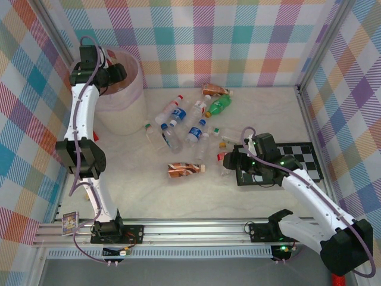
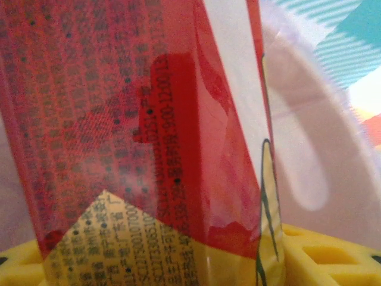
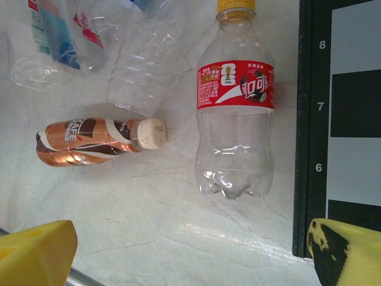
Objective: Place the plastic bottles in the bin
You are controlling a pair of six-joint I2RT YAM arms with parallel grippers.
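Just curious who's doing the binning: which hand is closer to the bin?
Left. The left hand hangs over the bin, letting go of a bottle; the right hand is far across the table.

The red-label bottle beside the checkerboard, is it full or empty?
Empty: the bottle is clear, and the table shows straight through it.

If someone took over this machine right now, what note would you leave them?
Left gripper: jaws opening on a red-labelled bottle, above the bin.
Right gripper: jaws open, pointed at a yellow-capped bottle next to the checkerboard.
Done: cannot tell what the bin holds.
Left: release that bottle, then the brown bottle and the pile of bottles on the table.
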